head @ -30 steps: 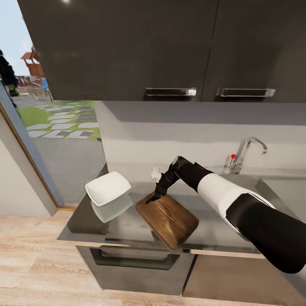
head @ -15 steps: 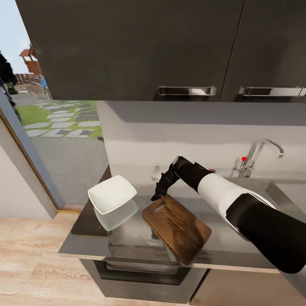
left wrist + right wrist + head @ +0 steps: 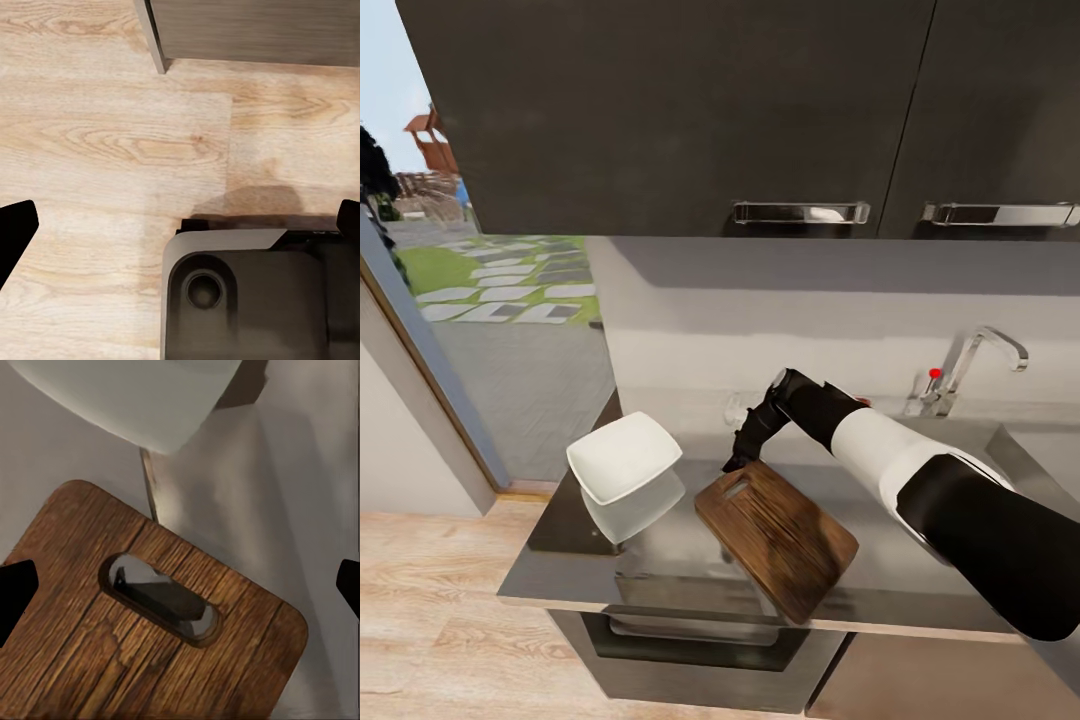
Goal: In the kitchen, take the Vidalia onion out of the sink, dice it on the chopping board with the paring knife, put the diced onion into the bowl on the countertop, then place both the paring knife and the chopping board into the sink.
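Head view: the right arm reaches from the lower right across the grey countertop (image 3: 900, 570), and the right gripper (image 3: 738, 462) hangs just above the far, slotted end of the chopping board (image 3: 780, 535). The board lies flat and skewed on the counter, its handle hole toward the backsplash and its other end near the counter's front edge. To the left of the board, slightly apart from it, the white bowl (image 3: 622, 456) sits near the counter's left end, with its reflection showing in the slab beneath it. Far right, the chrome tap (image 3: 970, 362) with its red knob stands behind the rim of the sink (image 3: 1035, 450) — the basin itself is mostly cut off by the arm and the frame edge. Glossy black upper cabinets (image 3: 660, 110) hang above; a doorway at the left opens on a paved garden path.

Left wrist view: the camera looks down on pale wooden floor (image 3: 112, 142) and the robot's own dark base (image 3: 247, 292). The tips of the left gripper's fingers (image 3: 13, 232) show at opposite edges of the frame, spread wide apart with nothing between them.

Right wrist view: the board's slot-shaped handle hole (image 3: 161, 598) lies between the right gripper's fingers (image 3: 15, 589), which are spread wide — not touching the wood. Beyond the board's rounded corner is the bowl's white side (image 3: 127, 397).
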Motion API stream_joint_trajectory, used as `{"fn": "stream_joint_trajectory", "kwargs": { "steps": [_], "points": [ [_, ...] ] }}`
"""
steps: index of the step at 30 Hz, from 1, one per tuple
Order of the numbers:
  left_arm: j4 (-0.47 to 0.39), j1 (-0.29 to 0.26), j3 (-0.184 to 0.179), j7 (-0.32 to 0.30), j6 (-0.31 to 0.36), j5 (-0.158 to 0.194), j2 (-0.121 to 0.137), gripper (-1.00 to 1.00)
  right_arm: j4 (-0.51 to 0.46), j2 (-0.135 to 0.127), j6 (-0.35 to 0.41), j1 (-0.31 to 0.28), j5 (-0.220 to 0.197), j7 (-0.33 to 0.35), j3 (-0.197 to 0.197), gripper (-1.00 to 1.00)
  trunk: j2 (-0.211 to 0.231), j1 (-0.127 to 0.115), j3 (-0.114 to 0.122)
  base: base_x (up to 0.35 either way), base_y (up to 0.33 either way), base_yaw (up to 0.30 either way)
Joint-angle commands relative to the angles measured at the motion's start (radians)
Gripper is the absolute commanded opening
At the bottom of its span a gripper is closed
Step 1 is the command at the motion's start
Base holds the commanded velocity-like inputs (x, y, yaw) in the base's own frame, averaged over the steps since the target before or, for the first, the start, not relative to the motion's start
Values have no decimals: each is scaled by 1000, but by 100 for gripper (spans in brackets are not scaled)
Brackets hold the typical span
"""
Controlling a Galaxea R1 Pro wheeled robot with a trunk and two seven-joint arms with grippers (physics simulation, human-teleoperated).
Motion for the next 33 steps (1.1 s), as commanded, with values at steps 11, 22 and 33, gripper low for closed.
{"fn": "stream_joint_trajectory", "kwargs": {
  "steps": [11, 22, 33],
  "points": [
    [11, 0, -1, 2, -2, -2, 0, 100, -1, -40, 8, 0, 8, 6, -6, 100, -1, 0, -1, 0, 0, 0],
    [11, 0, -1, 2, -2, -2, 0, 100, -1, -47, 8, 0, 9, 7, -5, 100, -1, 0, -1, 10, 0, 0],
    [11, 0, -1, 2, -2, -2, 0, 100, -1, -47, 8, 0, 8, 5, -5, 100, -1, 0, -1, 164, 0, 0]
  ]
}}
